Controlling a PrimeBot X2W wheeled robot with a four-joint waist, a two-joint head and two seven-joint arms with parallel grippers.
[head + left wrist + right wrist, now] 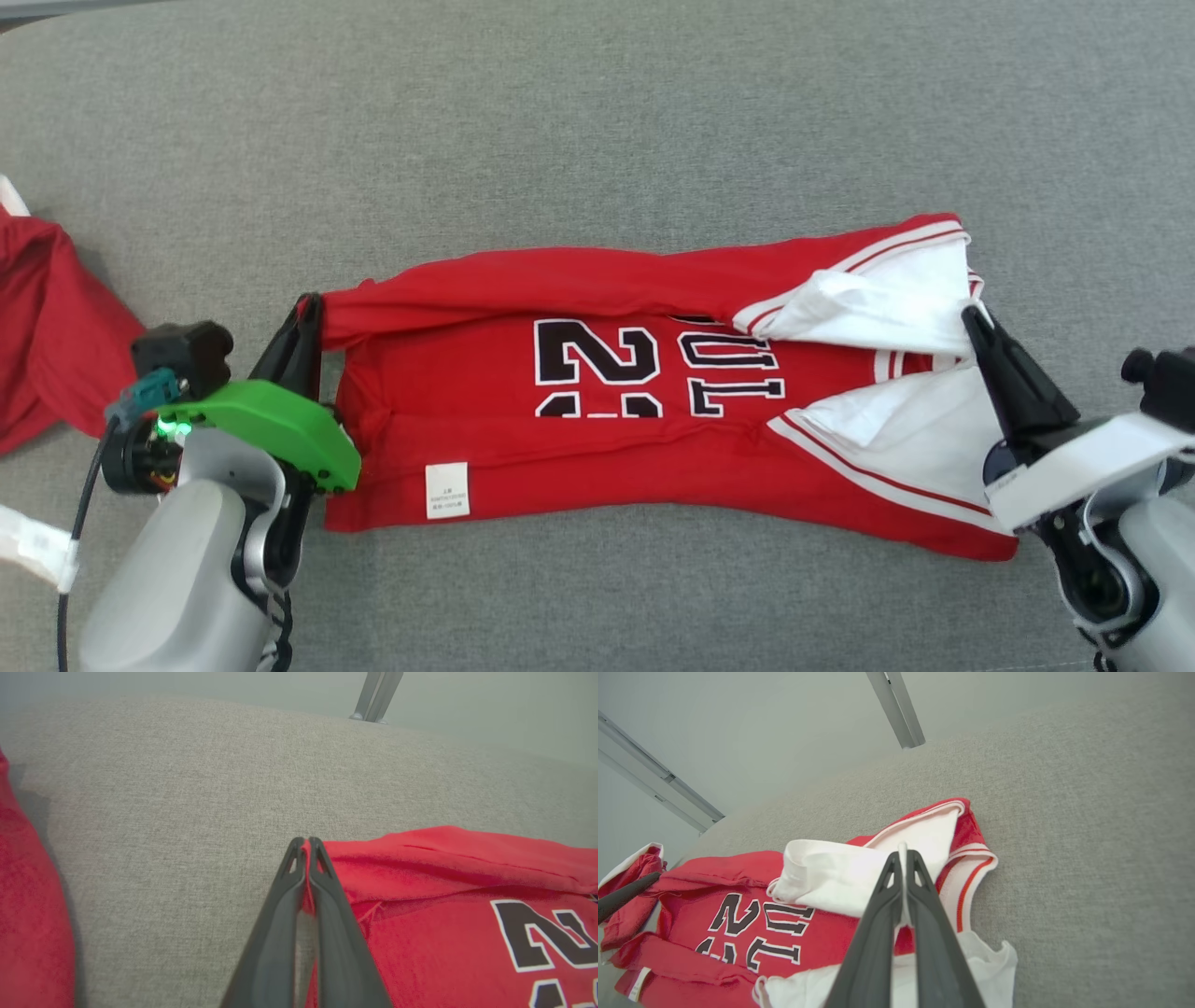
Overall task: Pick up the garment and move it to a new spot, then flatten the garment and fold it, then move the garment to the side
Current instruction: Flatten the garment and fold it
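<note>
The garment [597, 420] is a red jersey with black-and-white numbers, white inner fabric and striped trim, lying crosswise on the grey surface with its long edges folded inward. My left gripper [308, 313] is shut on its far left corner; in the left wrist view red cloth [420, 868] is pinched between the fingertips of that gripper [307, 847]. My right gripper [974, 317] is shut on the white fabric edge at the garment's right end. The right wrist view has white fabric [840, 877] clamped between the tips of the right gripper [903, 856].
A second red cloth [47, 327] lies at the left edge of the grey padded surface [597, 121]. Open grey surface stretches behind and in front of the garment. Metal frame bars [896, 709] stand beyond the far edge.
</note>
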